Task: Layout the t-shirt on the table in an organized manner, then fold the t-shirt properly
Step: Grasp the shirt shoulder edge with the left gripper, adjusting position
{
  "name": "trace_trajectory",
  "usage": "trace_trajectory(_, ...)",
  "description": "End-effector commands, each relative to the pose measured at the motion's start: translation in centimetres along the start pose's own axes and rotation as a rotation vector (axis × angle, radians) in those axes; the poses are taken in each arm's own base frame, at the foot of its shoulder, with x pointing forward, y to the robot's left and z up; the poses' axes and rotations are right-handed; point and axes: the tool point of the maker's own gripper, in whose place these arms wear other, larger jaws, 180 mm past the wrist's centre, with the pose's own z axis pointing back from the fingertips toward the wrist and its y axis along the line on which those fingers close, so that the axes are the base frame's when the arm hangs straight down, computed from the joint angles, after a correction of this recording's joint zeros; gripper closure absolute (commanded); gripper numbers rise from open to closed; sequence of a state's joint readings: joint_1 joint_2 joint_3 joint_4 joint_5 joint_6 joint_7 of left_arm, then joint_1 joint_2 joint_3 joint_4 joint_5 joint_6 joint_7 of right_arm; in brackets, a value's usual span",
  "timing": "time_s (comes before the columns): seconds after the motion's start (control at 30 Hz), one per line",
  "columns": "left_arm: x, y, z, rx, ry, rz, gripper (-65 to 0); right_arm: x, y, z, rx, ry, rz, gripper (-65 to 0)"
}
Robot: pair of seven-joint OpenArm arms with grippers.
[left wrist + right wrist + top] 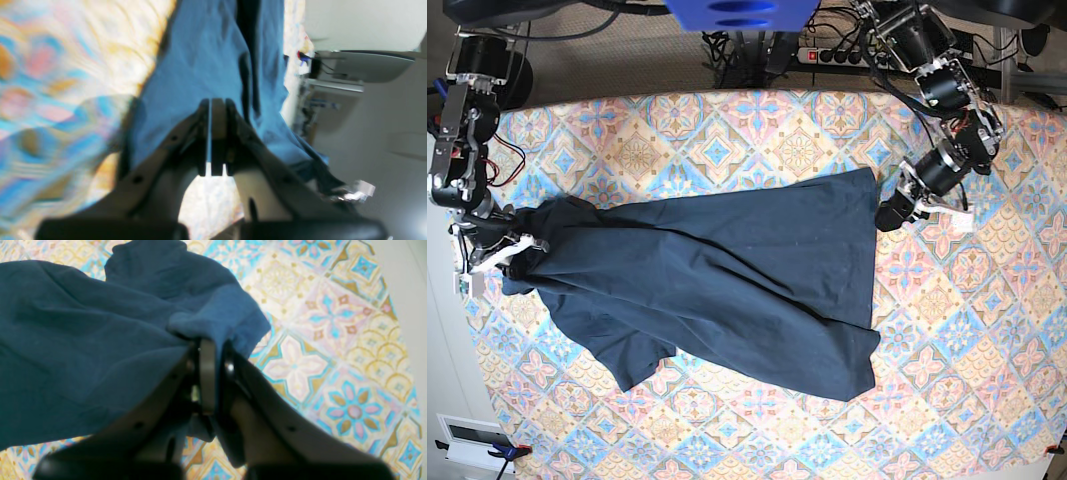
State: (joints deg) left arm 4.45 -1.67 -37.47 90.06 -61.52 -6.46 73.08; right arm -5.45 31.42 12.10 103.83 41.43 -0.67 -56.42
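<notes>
Edges: t-shirt (717,285) lies across the middle of the table (987,400), stretched from the base view's left edge toward the right, with one straight hem running down the right side and a lower corner jutting toward the near edge.
Open room: wide band of bare patterned cloth shows along the far side, the near side and the whole right end of the table; on the left, the shirt reaches close to the table's edge.
Left gripper (213,101): jaws shut on nothing, just beside the shirt's far right corner, as the left wrist view shows blue cloth lying beyond the tips.
Right gripper (213,343): jaws pressed together on a bunched fold of the shirt at its left end, cloth puffed up over the tips.
Shirt's look: dark navy, soft, creased with long diagonal wrinkles between the two grippers; a sleeve-like flap hangs out at the lower left.
Blur: left wrist view is smeared.
</notes>
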Motion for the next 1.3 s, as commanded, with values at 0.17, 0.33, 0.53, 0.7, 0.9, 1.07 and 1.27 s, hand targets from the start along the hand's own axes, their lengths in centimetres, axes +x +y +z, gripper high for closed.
trace_trajectory(0.17,-2.6,-0.7,0.5,-0.011,0.065,-0.045,-0.7,2.1,-0.2,0.5,-0.004,-0.059,0.023,-0.8)
trace_trajectory(0.33,-4.9,-1.9,2.3,-0.014,0.05,-0.07,-12.2,2.1,-0.2,0.6,-0.004,-0.061,0.023,-0.8)
trace_trajectory(0.53,-6.3,-1.1,2.6,0.03,0.051,0.061,-34.3,2.1,-0.2,0.6,-0.004,-0.06,0.023,-0.8)
trace_trajectory(0.7,-6.2,0.6,2.0,0.057,0.019,0.123,-32.5,2.3,0.1,0.8,0.003,-0.067,0.03,-0.8)
trace_trajectory(0.9,-6.8,1.1,0.4,0.043,0.024,0.192,-31.8,2.4,0.2,0.9,0.005,-0.072,0.033,-0.8)
trace_trajectory(1.07,-7.4,2.0,-0.4,0.05,0.043,0.238,-31.8,2.4,0.2,0.9,0.005,-0.072,0.033,-0.8)
trace_trajectory(1.27,-8.5,2.5,0.6,0.067,0.05,0.249,-31.8,2.5,0.2,0.9,0.005,-0.073,0.033,-0.8)
